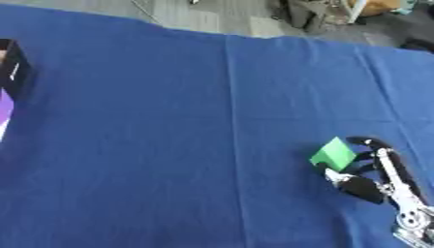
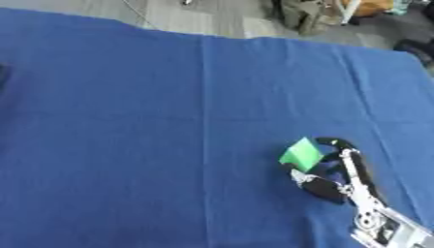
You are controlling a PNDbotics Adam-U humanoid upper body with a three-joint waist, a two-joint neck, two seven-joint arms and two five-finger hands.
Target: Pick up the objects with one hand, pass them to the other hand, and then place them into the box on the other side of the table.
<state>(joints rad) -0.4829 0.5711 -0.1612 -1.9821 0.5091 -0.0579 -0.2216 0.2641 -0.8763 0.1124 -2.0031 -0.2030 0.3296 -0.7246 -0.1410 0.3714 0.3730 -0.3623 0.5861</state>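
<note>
The right hand point(image 1: 373, 172) enters from the lower right, fingers and thumb curled around the green cube point(image 1: 333, 154), which sits at its fingertips, pinched between thumb below and fingers point(image 2: 333, 142) above. The cube is tilted, one corner upward, over the blue tablecloth point(image 1: 169, 145). Far to the hand's left, at the table's edge, stands the dark box point(image 1: 12, 68).

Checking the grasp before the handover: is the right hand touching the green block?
Touching. In the left eye view the right hand curls round the green block, a finger above it and the thumb at its lower edge, no gap showing.
</note>
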